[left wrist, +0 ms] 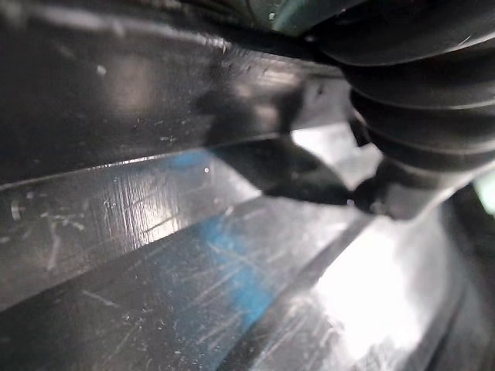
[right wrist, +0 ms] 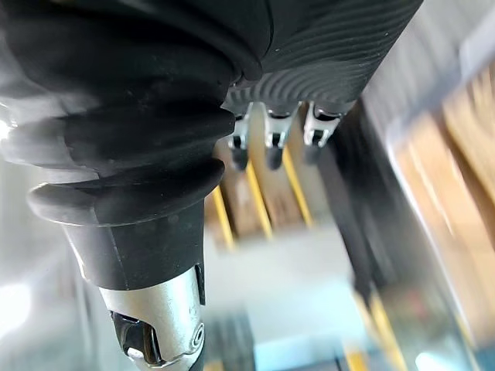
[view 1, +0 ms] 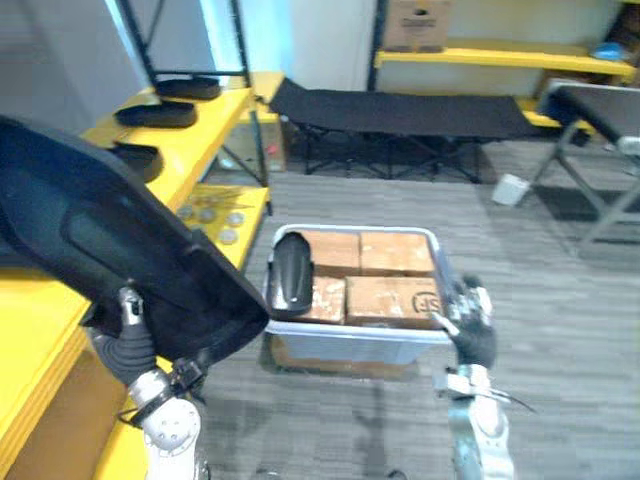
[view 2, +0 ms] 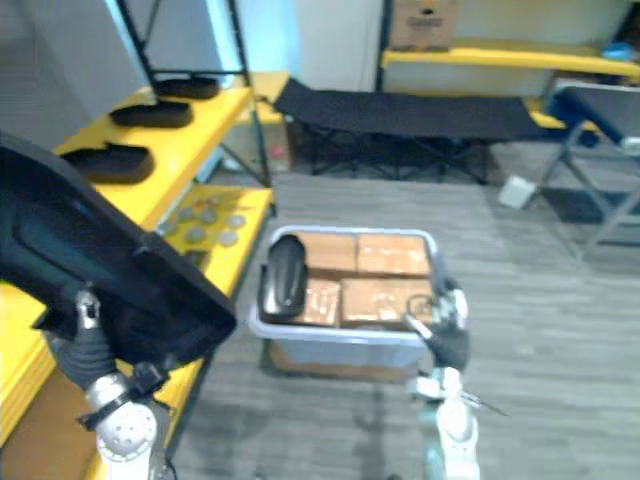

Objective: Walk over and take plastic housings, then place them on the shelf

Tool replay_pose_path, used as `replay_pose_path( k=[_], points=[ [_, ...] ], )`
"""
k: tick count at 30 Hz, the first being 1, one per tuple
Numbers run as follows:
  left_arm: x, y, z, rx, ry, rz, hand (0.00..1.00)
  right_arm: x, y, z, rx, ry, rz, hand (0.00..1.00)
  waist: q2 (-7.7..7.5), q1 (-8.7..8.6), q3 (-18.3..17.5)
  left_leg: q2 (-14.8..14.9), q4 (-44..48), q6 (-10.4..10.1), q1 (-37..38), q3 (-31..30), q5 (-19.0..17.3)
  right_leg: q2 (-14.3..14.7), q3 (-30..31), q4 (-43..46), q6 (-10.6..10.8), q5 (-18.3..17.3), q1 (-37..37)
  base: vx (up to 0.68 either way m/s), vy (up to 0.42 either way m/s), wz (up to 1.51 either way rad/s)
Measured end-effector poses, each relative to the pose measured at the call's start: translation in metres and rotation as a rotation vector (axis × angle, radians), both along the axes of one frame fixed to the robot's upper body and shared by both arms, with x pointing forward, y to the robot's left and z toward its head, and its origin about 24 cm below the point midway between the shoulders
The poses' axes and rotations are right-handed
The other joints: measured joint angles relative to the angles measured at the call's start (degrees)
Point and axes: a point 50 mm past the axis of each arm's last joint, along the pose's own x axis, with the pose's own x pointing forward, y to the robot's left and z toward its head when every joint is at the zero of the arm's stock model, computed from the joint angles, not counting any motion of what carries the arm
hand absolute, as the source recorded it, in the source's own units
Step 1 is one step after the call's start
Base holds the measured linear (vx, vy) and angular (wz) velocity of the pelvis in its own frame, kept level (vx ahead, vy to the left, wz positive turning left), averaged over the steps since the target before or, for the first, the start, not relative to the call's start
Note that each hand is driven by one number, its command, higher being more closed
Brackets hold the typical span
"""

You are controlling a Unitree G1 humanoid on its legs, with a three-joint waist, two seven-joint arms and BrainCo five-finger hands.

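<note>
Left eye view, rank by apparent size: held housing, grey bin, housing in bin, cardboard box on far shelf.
1. held housing, though nearest the camera
2. grey bin
3. housing in bin and cardboard box: look alike, not ranked

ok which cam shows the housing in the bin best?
Left eye view: the black housing lies whole and unblocked at the left end of the grey bin, on cardboard boxes. Right eye view shows much the same. Right wrist view gives a blurred dark streak at most.
</note>
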Motion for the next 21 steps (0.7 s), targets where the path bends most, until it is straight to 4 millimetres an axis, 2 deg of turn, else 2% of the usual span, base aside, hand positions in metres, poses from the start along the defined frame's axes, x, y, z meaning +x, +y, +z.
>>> replay_pose_path(
  k=[2, 3, 6, 8, 10, 11, 12, 14, 16, 17, 19, 20, 21],
  points=[
    [-0.007, 0.008, 0.001, 0.005, -0.001, 0.050, 1.00, 0.008, 0.015, 0.002, -0.032, -0.004, 0.074, 0.00, -0.04, 1.57, 0.05, -0.82, 0.00, 0.13, -0.65, -2.21, 0.13, -0.41, -2.47, 0.02, 0.12, -0.08, 0.98, 0.06, 0.022, 0.71],
    [-0.013, 0.012, 0.001, 0.006, 0.001, 0.085, 1.00, 0.013, 0.022, 0.006, -0.051, -0.019, 0.104, 0.00, -0.08, 2.88, 0.14, -1.41, 0.03, 0.36, -1.23, -3.53, 0.30, -0.73, -4.49, 0.04, 0.13, -0.08, 1.63, 0.06, 0.032, 0.50],
    [-0.026, 0.022, 0.004, 0.036, 0.014, 0.133, 1.00, 0.021, 0.028, 0.014, -0.100, -0.042, 0.121, 0.00, -1.01, 5.26, 0.10, -3.06, 0.03, 0.78, -2.09, -7.01, 0.29, -1.68, -7.61, 0.05, 0.17, -0.69, 3.23, 0.05, 0.043, 0.63],
    [-0.029, 0.026, 0.007, 0.055, 0.008, 0.141, 1.00, 0.027, 0.028, 0.018, -0.113, -0.046, 0.101, 0.00, -1.73, 5.69, 0.45, -4.09, 0.23, 1.43, -3.07, -9.48, 0.09, -2.40, -7.39, 1.87, 0.35, -2.98, 3.53, 0.06, 0.042, 0.73],
    [-0.028, 0.027, 0.009, 0.077, 0.008, 0.109, 1.00, 0.027, 0.023, 0.017, -0.121, -0.027, 0.062, 0.00, -1.85, 5.31, 1.42, -4.45, 0.36, 1.44, -3.53, -12.98, 0.30, -2.47, -4.41, 6.03, -1.69, -7.66, 3.53, 0.06, 0.031, 1.03],
    [-0.027, 0.028, 0.011, 0.092, 0.004, 0.090, 1.00, 0.027, 0.021, 0.017, -0.120, -0.013, 0.047, 0.00, -2.83, 4.81, 1.77, -4.99, 0.74, 1.09, -4.27, -15.64, 0.53, -2.61, -2.61, 8.36, -0.87, -10.57, 3.48, 0.07, -0.040, 1.00],
    [-0.027, 0.027, 0.011, 0.099, 0.006, 0.072, 1.00, 0.027, 0.015, 0.017, -0.119, -0.010, 0.023, 0.00, -3.48, 4.94, 2.13, -4.96, 1.42, 0.35, -4.85, -17.28, 0.92, -2.49, -2.89, 10.13, 0.22, -11.68, 3.43, 0.07, -0.069, 0.91],
    [-0.029, 0.025, 0.008, 0.096, 0.025, 0.063, 1.00, 0.027, 0.004, 0.016, -0.132, -0.003, -0.009, 0.00, -3.34, 5.07, 2.42, -4.77, 2.10, 0.20, -5.35, -18.91, 0.91, -1.91, -3.11, 10.96, 0.69, -12.21, 3.98, 0.05, -0.089, 0.51],
    [-0.033, 0.026, 0.006, 0.102, 0.048, 0.059, 1.00, 0.025, -0.005, 0.015, -0.146, 0.002, -0.026, 0.00, -2.37, 5.03, 3.03, -4.85, 2.21, -0.09, -5.33, -18.94, 1.09, -1.94, -4.37, 10.93, 1.18, -12.54, 4.82, 0.02, -0.065, 0.34],
    [-0.033, 0.025, 0.006, 0.108, 0.053, 0.036, 1.00, 0.021, -0.016, 0.012, -0.154, 0.016, -0.058, 0.00, -1.19, 4.61, 3.76, -5.18, 2.75, -0.14, -6.49, -18.31, 2.07, -1.96, -6.16, 10.78, 1.19, -12.55, 5.72, -0.04, -0.036, 0.78],
    [-0.026, 0.018, 0.008, 0.102, 0.024, -0.039, 1.00, 0.012, -0.029, 0.005, -0.157, 0.052, -0.108, 0.00, -0.57, 2.82, 4.68, -5.46, 3.95, 1.79, -9.19, -11.80, 4.44, -2.07, -10.51, 10.66, 1.13, -12.58, 7.11, -0.05, -0.012, 1.09],
    [-0.022, 0.011, 0.008, 0.096, 0.002, -0.091, 1.00, 0.007, -0.036, 0.000, -0.159, 0.073, -0.135, 0.00, -0.55, 2.22, 5.49, -4.30, 3.63, 3.49, -9.45, -5.09, 5.49, -2.08, -12.24, 10.77, 1.12, -12.59, 7.98, -0.06, 0.016, 0.75],
    [-0.021, 0.008, 0.009, 0.097, -0.006, -0.110, 1.00, 0.005, -0.037, -0.001, -0.159, 0.079, -0.141, 0.00, -0.43, 2.24, 5.86, -3.52, 3.74, 4.16, -9.45, -2.35, 5.61, -2.03, -12.60, 10.84, 1.14, -12.62, 8.38, -0.09, 0.015, 0.67]
  ],
)
